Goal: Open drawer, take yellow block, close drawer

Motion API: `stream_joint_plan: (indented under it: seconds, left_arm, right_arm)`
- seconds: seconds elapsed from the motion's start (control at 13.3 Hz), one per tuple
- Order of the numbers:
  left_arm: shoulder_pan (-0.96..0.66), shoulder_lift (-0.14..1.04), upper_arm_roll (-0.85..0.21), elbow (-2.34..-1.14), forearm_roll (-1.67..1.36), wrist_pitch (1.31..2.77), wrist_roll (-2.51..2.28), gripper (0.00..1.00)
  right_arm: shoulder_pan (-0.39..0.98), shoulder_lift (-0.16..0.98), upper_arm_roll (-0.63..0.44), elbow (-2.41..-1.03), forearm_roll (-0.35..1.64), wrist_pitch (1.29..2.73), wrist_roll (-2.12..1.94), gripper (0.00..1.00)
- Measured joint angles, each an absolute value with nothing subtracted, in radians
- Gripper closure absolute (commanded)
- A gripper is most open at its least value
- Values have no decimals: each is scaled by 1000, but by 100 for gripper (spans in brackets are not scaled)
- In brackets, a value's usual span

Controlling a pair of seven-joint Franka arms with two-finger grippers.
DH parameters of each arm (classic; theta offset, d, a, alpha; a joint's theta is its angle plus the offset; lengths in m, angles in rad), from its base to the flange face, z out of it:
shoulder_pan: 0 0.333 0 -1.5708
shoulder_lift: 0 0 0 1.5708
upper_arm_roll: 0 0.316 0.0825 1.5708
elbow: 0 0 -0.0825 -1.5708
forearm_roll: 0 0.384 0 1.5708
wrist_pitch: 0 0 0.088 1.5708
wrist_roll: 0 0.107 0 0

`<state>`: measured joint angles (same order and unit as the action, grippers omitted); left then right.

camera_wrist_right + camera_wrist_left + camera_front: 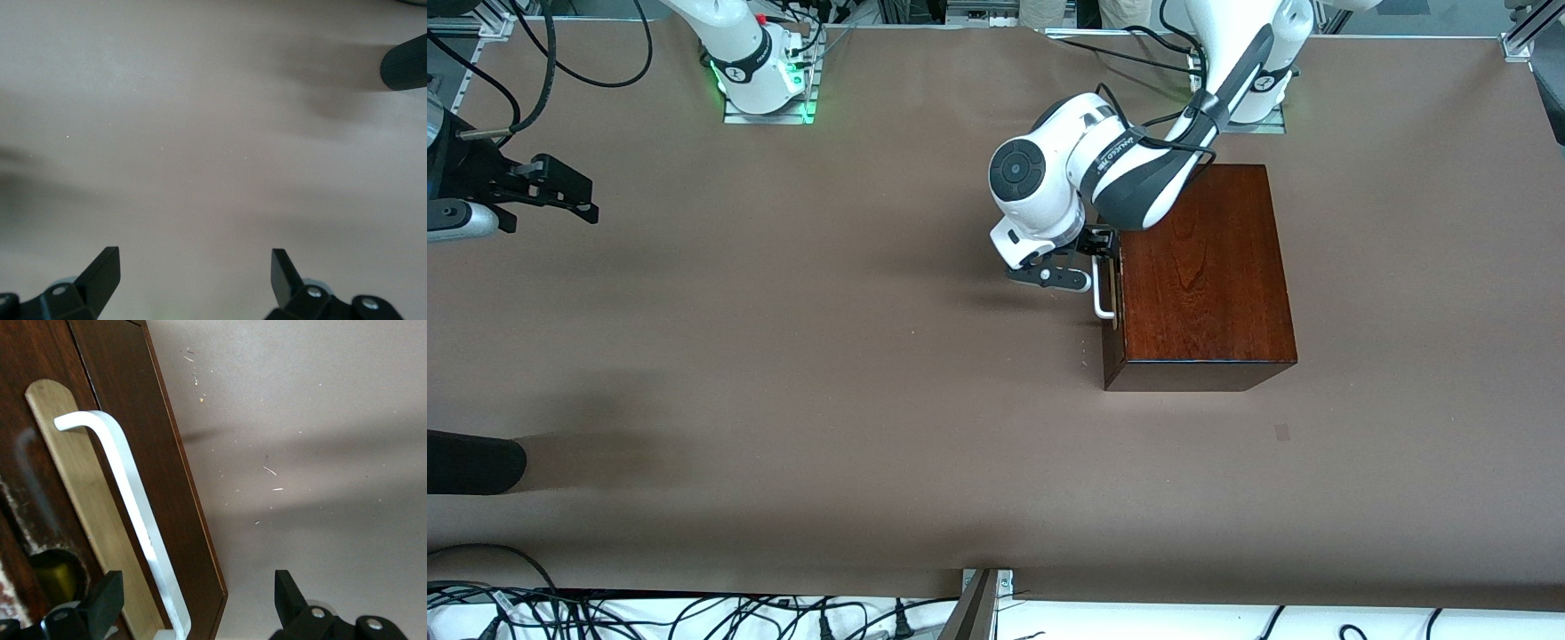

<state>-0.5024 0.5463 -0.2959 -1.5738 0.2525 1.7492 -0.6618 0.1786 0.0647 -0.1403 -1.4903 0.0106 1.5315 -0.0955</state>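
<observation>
- Brown paper-covered table (827,373) sitting under two Franka arms; cables trailing along its edges.
- Left gripper (1089,258) hovering w/ fingers wide, straddling white handle (130,520) of the drawer (1113,293); drawer looking shut, yellow block not showing.
- Right gripper (193,280) waiting, spread wide over bare table at right arm's end.
- Next: closing squarely on bar, then pulling straight out so the box (1200,276) isn't dragging.
</observation>
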Motion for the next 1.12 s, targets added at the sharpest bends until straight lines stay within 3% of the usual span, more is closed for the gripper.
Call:
stream_joint_plan:
  seconds: [1.12]
  left_arm:
    - [-553,603,-290,-1614,347,1946,-871,0]
  right_arm:
    - [179,65,-140,-1490,11,1531,-95,0]
